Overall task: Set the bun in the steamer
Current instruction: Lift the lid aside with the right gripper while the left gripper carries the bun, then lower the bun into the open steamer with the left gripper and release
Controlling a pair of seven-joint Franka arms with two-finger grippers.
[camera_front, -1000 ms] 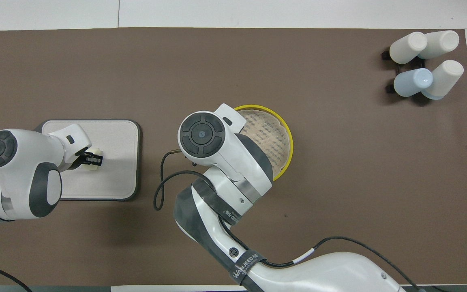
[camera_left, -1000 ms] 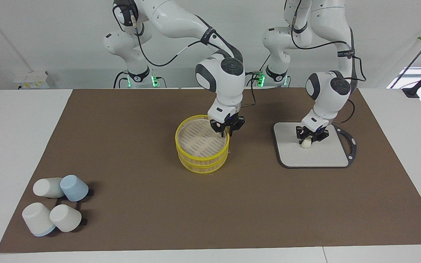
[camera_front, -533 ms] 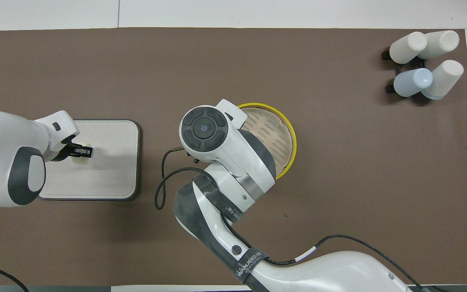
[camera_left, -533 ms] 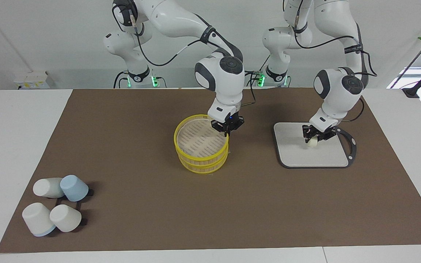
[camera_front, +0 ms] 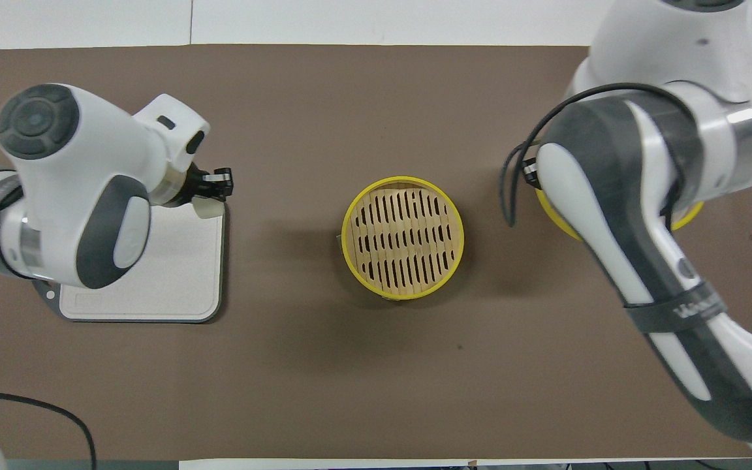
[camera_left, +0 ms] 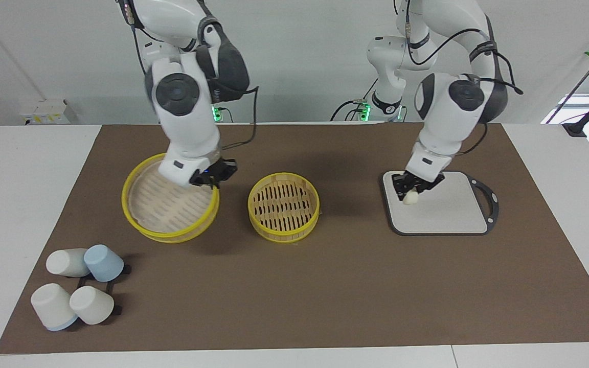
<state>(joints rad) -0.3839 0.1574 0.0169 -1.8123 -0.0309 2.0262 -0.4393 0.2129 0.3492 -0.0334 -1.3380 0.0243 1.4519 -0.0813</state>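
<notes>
— What is the left arm doing?

— Its left gripper (camera_left: 411,190) is hanging over the corner of the grey board (camera_left: 453,212) that is nearest the middle of the table, fingers clenched on the bun (camera_left: 410,198). The bun is sitting just under the fingertips, a small cream lump, raised off the board rather than lying on it.

— And the steamer?

— It is standing in two parts. The lower tier (camera_left: 284,206) is resting on the brown mat (camera_left: 294,286) at the centre of the table, its slatted floor showing. The right gripper (camera_left: 211,179) is pinching the rim of the upper tier (camera_left: 170,205) and holding it tilted — up over the mat toward the right arm's end of the table, beside the lower tier and apart from it.

— Anything else on the table?

— Four cups (camera_left: 77,286), three white and one blue, are lying clustered at the right arm's end, farther from the robots than the steamer.
</notes>
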